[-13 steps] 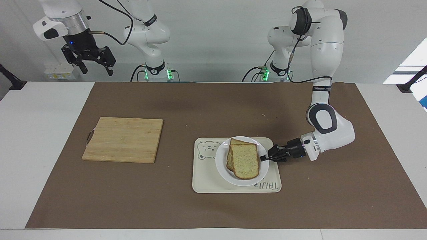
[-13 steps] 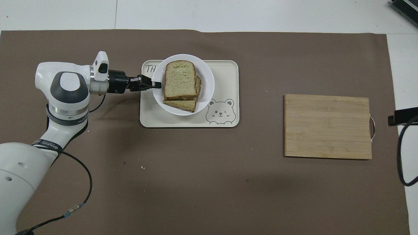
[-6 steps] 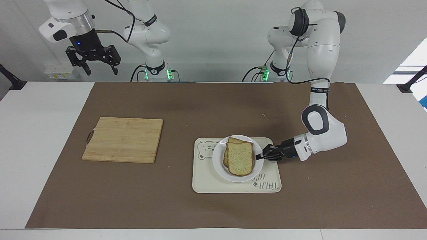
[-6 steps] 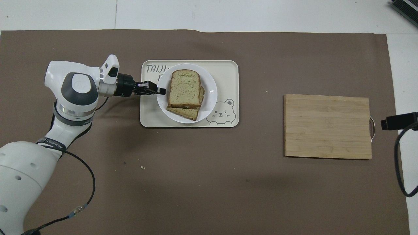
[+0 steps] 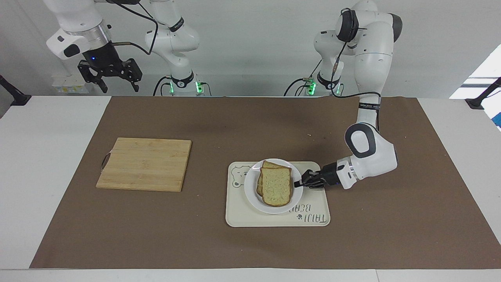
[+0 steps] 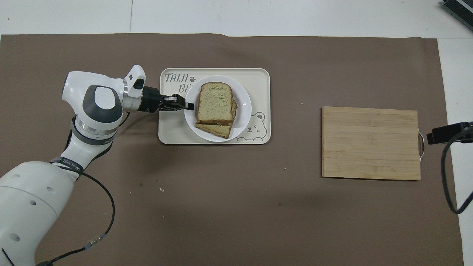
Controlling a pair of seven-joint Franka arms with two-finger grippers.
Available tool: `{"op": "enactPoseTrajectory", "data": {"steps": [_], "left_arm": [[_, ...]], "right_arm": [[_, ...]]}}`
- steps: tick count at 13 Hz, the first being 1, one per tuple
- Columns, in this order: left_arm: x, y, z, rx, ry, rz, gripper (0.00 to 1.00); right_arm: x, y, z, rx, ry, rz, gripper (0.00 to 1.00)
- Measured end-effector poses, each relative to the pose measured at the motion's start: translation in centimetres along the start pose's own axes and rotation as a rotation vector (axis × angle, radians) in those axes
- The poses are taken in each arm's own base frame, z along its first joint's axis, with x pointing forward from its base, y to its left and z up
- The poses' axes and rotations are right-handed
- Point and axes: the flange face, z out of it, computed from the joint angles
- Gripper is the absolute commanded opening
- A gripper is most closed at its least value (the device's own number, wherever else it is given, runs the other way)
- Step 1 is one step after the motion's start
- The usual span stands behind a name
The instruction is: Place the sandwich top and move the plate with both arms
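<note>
The white plate [image 5: 250, 192] [image 6: 244, 111] is over the cream tray [image 5: 242, 217] [image 6: 173, 129]; I cannot tell whether it touches it. The sandwich top [image 5: 276, 188] [image 6: 216, 102] lies on the plate, covering a lower slice that peeks out at one side. My left gripper [image 5: 298, 184] [image 6: 190, 107] reaches in slanting down from the left arm's end of the table and is shut on the plate's rim. High over the table edge at the right arm's end, the right gripper [image 5: 110, 76] hangs open and holds nothing; its arm waits.
A bamboo cutting board [image 5: 145, 163] [image 6: 370, 143] lies on the brown mat toward the right arm's end of the table. The tray has a bear drawing and lettering. A few crumbs dot the mat.
The left gripper has carried the plate with the sandwich toward the right arm's end, uncovering the tray's lettering. The right gripper has turned and shifted slightly up high.
</note>
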Motion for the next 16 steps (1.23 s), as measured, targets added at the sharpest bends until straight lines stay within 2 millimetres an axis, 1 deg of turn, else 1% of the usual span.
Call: {"op": "enactPoseTrajectory", "data": {"steps": [1, 2, 3, 4, 5, 6, 9, 10, 12, 13, 15, 16], "left_arm": [[0.0, -0.2, -0.1, 0.019, -0.004, -0.020, 0.33], [0.0, -0.4, -0.3, 0.051, -0.010, -0.022, 0.34], [0.1, -0.5, -0.6, 0.083, -0.016, -0.017, 0.37], [0.3, -0.2, -1.2, 0.121, -0.019, -0.007, 0.39], [0.4, 0.4, -2.3, 0.164, -0.018, 0.004, 0.44], [0.6, 1.3, -3.8, 0.220, -0.016, 0.024, 0.48], [0.3, 5.1, -9.3, 0.436, -0.007, 0.128, 0.67], [0.0, 6.2, -11.2, 0.503, -0.010, 0.161, 0.80], [-0.6, 7.7, -15.7, 0.633, -0.003, 0.221, 0.95], [-1.1, 8.6, -18.0, 0.684, 0.002, 0.241, 1.00], [-2.4, 10.6, -23.2, 0.779, 0.013, 0.265, 1.00], [-3.4, 12.1, -26.0, 0.819, 0.019, 0.273, 1.00]], "right_arm": [[0.0, 0.0, -0.1, 0.000, 0.002, 0.000, 1.00], [0.0, 0.0, -0.1, 0.000, 0.002, 0.000, 1.00], [0.0, 0.0, -0.1, 0.000, 0.002, 0.000, 1.00], [0.0, 0.0, -0.1, 0.000, 0.003, 0.000, 1.00], [0.0, 0.0, -0.1, 0.000, 0.003, 0.000, 1.00], [0.0, 0.0, -0.1, 0.000, 0.003, 0.000, 1.00], [0.0, 0.0, -0.1, 0.000, 0.003, -0.001, 1.00], [0.0, 0.0, -0.1, 0.000, 0.003, -0.001, 1.00], [0.0, 0.0, -0.1, 0.000, 0.003, 0.000, 1.00], [0.0, 0.0, -0.1, 0.000, 0.003, -0.001, 1.00], [0.0, 0.0, -0.1, 0.000, 0.003, -0.001, 1.00], [0.0, 0.0, -0.1, 0.000, 0.003, -0.001, 1.00]]}}
